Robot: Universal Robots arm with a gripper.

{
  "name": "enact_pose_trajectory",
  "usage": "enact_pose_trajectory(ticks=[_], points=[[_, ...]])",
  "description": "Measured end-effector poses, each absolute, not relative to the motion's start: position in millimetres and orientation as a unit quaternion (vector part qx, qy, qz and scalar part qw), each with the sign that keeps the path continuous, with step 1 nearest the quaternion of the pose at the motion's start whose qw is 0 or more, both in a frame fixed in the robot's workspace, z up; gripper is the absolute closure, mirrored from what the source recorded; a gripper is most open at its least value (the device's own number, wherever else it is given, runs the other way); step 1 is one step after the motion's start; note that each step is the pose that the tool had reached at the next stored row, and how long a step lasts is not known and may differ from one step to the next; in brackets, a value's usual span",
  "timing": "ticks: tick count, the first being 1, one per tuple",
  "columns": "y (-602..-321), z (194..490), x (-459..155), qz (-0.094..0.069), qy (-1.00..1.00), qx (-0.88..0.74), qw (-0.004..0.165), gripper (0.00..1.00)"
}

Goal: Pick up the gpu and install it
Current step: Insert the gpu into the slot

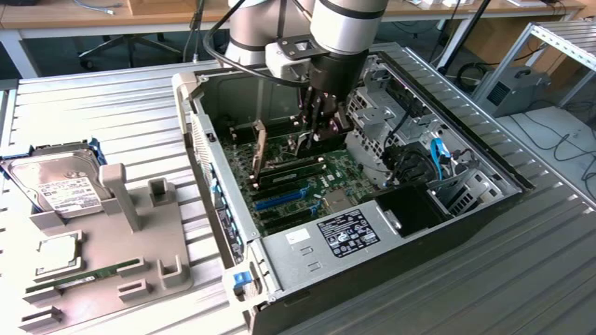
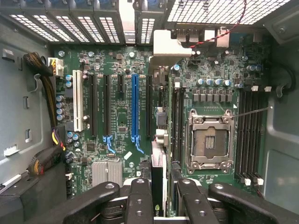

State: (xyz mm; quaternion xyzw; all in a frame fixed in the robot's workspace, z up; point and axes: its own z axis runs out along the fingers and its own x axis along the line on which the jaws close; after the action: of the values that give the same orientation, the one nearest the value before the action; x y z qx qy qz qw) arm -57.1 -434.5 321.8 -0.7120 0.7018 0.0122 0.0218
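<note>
Seating work is what I'd judge is under way: from the exterior view the gripper (image 1: pixel 322 129) hangs inside the open computer case (image 1: pixel 373 230), fingers partly closed on the gpu (image 1: pixel 312 143), a thin card held edge-down just below them and over the motherboard (image 1: pixel 308 185). To do this well I'd keep the card upright, line its edge along the slot, and press straight down without rocking, with the bracket end meeting the rear openings of the case. Off beside the case on the desk (image 1: pixel 112 105), well away from the gripper, lie the hard drive (image 1: pixel 56 185) and the memory stick (image 1: pixel 84 276) in a grey holder. In the wrist view the gripper (image 2: pixel 159 200) pinches the gpu (image 2: pixel 159 163) between its inner fingers, the card running away from them beside the blue slot (image 2: pixel 135 107), close to the CPU socket (image 2: pixel 210 140).
</note>
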Motion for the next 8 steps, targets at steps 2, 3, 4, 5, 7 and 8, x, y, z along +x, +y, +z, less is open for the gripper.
enact_pose_trajectory(ticks=[2,3,4,5,7,8], points=[[-434.9,321.1,-57.5,0.012,0.702,-0.712,0.022,0.74],[-435.1,320.9,-57.6,0.012,0.702,-0.712,0.022,0.74],[-435.2,320.7,-57.7,0.012,0.702,-0.712,0.022,0.74],[-435.4,320.5,-57.8,0.012,0.702,-0.712,0.022,0.74],[-435.7,320.0,-58.0,0.012,0.702,-0.712,0.022,0.74],[-435.8,319.8,-58.0,0.012,0.702,-0.712,0.022,0.74]])
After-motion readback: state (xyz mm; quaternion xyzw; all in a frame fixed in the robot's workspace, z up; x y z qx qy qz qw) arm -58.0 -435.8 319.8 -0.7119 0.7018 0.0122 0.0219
